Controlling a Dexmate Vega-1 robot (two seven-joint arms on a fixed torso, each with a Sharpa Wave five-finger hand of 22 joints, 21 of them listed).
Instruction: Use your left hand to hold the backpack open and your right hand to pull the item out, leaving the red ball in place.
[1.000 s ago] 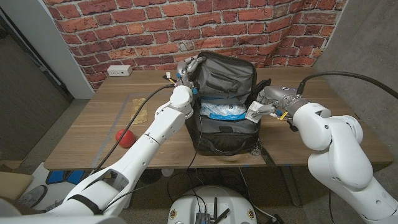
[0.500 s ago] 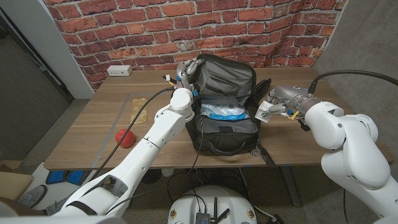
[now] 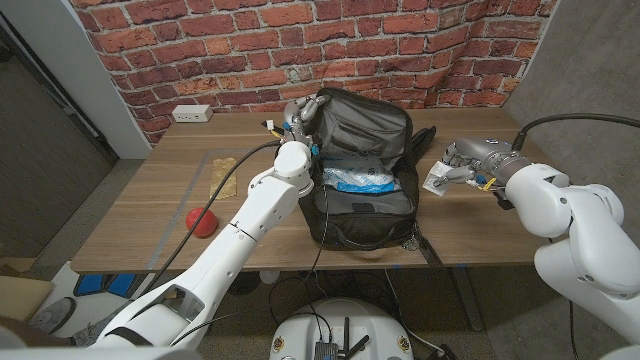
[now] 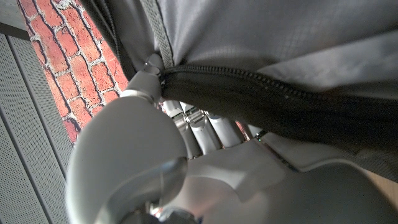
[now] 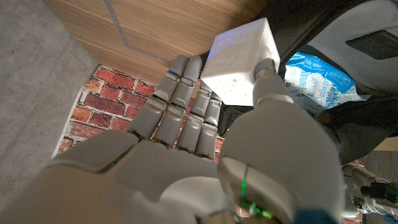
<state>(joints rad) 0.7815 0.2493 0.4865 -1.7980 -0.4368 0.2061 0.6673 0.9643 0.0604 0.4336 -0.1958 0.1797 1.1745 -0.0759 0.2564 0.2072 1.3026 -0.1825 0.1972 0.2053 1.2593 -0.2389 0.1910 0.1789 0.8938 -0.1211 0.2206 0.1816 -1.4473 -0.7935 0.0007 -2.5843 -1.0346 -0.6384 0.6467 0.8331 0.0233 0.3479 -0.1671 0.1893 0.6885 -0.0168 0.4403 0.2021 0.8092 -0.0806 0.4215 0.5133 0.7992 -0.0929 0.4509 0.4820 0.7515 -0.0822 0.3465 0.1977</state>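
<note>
Backpack (image 3: pixel 365 170): black, lay on its back on the table with its lid flap thrown back toward the wall and the main compartment gaping; a blue-and-white plastic packet (image 3: pixel 360 180) lay inside the opening
Table (image 3: pixel 150 200): pale wooden planks, a strip of tape marking on the half beside the left arm
Room: red brick wall (image 3: pixel 250 45) behind the table, a grey panel to one side, a white power strip (image 3: pixel 190 113) on the table's far edge against the bricks
Left hand (image 3: pixel 300 110): up at the backpack's rear corner, fingers (image 4: pixel 199 127) pressed against the black zipper edge and grey fabric of the flap; from the wrist view I could not tell how tightly they closed on it
Right hand (image 3: pixel 462 160): out over the table, clear of the backpack on the side away from the left hand
Right fingers (image 5: pixel 186 106): thumb and the neighbouring fingers clamped on a small white box (image 5: pixel 239 59), the remaining fingers lying straight and together beside it
White box: held in the fingertips, outside the bag, with the packet in the open compartment visible just past it
Red ball (image 3: pixel 203 221): on the table near the front edge, well apart from both sets of fingers, beside the left forearm
</note>
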